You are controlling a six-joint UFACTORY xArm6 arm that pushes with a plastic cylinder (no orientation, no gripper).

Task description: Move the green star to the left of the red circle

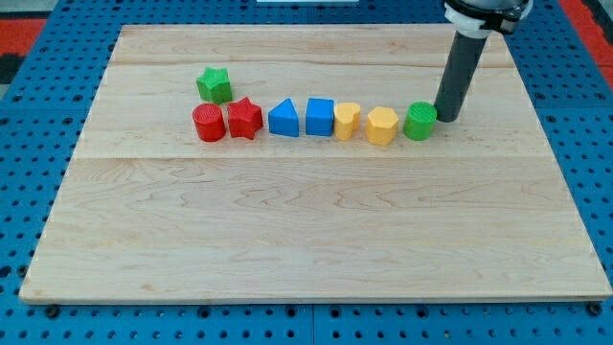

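The green star (215,84) lies on the wooden board at the view's upper left, just above the red circle (208,123) and close to touching it. My tip (445,117) rests on the board at the view's right, just right of the green circle (419,121) and far from the green star.
A row of blocks runs rightward from the red circle: red star (244,118), blue triangle (283,119), blue cube (320,117), yellow heart (347,121), yellow hexagon (381,126), green circle. The wooden board (306,230) sits on a blue pegboard.
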